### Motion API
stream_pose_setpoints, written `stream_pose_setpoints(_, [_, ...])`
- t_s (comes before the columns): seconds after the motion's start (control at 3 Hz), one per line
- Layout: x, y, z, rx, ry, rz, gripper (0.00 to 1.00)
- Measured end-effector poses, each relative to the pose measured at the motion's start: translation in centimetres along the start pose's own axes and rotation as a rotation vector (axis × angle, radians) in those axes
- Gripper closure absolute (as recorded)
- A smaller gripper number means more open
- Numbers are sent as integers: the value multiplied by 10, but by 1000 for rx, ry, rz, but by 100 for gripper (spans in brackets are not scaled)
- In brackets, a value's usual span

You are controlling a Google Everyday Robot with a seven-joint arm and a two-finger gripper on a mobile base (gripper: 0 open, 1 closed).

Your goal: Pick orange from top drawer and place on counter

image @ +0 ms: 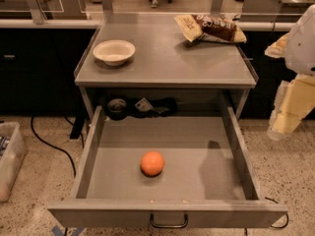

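Counter (167, 63) stands above the pulled-out drawer (93, 151). Gripper (284, 123) hangs at the right edge, outside the drawer's right wall, and whether it is open or closed cannot be told. A snack bag (209, 28) lies at the counter's back right, its print unreadable, and a white bowl (113, 51) sits at its left; the orange (152, 163) rests on the drawer floor, slightly left of centre toward the front, round with no long axis showing.
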State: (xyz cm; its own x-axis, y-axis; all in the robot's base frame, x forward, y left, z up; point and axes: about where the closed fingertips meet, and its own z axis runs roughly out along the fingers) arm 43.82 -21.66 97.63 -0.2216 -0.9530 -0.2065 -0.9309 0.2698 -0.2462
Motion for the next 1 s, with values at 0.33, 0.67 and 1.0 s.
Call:
stream_pose_setpoints(0.33, [-1, -2, 0, 13, 11, 3, 0])
stream_pose_setpoints(0.67, [-2, -8, 10, 20, 22, -17, 0])
stream_pose_setpoints(1.0, [-3, -15, 29, 18, 17, -58, 0])
